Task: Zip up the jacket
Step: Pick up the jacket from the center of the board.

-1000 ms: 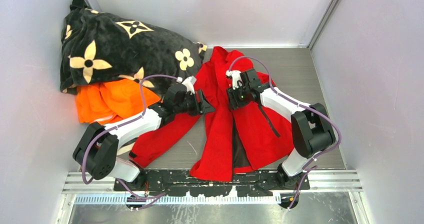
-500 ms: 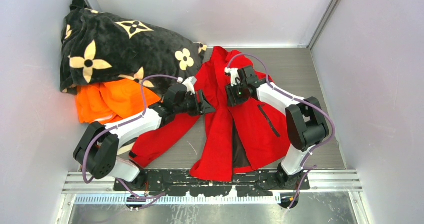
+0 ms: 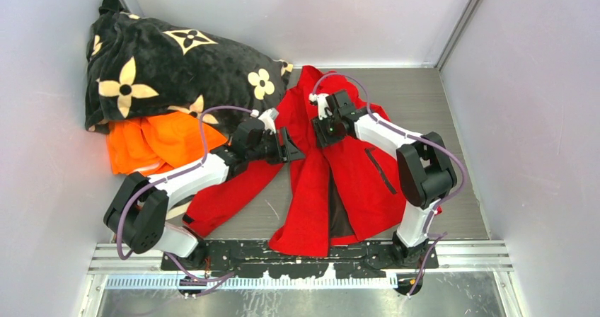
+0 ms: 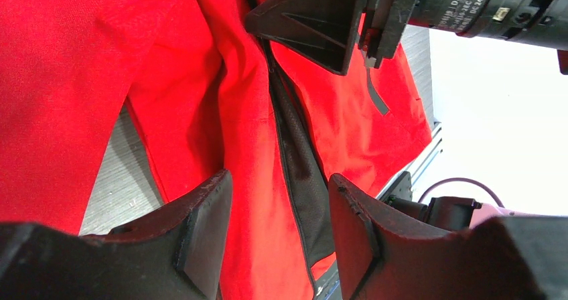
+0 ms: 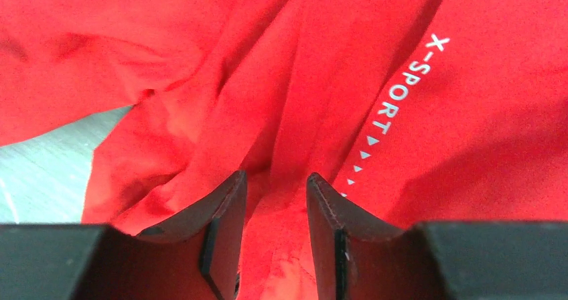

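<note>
The red jacket (image 3: 354,182) lies flat on the table with its collar at the far end. Its front gapes low down and shows dark lining (image 3: 338,204). My left gripper (image 3: 291,147) is open just left of the front edge. In the left wrist view (image 4: 278,177) it is over the red front edge and the lining (image 4: 295,153). My right gripper (image 3: 318,129) is on the upper chest. In the right wrist view (image 5: 276,175) its jaws stand a little apart around a red fold, beside the white X-SPORT logo (image 5: 402,92). The dark pocket slit (image 3: 381,170) lies to the right.
A black flower-patterned blanket (image 3: 163,69) is piled at the far left, with an orange garment (image 3: 152,143) under its near edge. White walls close in left, right and behind. A metal rail (image 3: 297,257) runs along the near edge by the arm bases.
My right gripper has moved up and to the left along the jacket's front, towards the collar. My left arm has not moved.
</note>
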Motion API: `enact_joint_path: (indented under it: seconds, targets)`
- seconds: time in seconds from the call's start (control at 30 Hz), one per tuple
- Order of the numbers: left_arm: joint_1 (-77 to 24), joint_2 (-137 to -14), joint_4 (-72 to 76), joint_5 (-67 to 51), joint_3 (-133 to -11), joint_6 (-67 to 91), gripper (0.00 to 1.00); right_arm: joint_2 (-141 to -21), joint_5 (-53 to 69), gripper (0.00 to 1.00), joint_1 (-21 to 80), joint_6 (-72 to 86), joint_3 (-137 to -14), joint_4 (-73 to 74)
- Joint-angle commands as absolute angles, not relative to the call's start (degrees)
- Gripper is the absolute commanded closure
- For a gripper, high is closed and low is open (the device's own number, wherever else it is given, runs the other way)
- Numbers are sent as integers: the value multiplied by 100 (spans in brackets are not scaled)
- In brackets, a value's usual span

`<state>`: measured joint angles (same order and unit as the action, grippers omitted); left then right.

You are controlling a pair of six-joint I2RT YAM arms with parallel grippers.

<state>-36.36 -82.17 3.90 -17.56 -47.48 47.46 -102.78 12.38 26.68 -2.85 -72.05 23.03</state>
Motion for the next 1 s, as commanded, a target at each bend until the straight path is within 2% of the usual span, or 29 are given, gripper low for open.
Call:
enact_joint_path:
  seconds: [0.0, 0.1, 0.3, 0.37, 0.5, 0.67, 0.8, 0.87, 0.97]
  targets:
    - [-3612, -7989, 431, -1775, -4913, 4641, 45, -10245, 779, 58, 2649, -313, -7399, 2295]
    - [-3610, -7982, 411, -1796, -4937, 4641, 45, -10250, 729, 65, 2653, -336, -7400, 2314]
    - [-3607, -7893, 330, -1798, -4924, 4632, 45, -10144, 865, 87, 2591, -334, -7393, 2340]
    - [-3614, -7868, 325, -1808, -4909, 4636, 45, -10178, 991, 91, 2546, -306, -7400, 2353]
    - [-3616, -7877, 325, -1866, -4919, 4661, 45, -10317, 1085, 91, 2510, -305, -7433, 2382]
    - [-3615, -7875, 334, -1904, -4905, 4697, 45, -10481, 974, 75, 2511, -350, -7535, 2419]
    - [-3613, -7852, 343, -1948, -4882, 4727, 45, -10608, 1020, 72, 2513, -360, -7606, 2460]
    - [-3613, -7837, 343, -1960, -4863, 4737, 45, -10626, 1064, 77, 2514, -355, -7611, 2478]
    - [-3613, -7805, 379, -1981, -4799, 4762, 45, -10525, 1235, 93, 2470, -355, -7588, 2487]
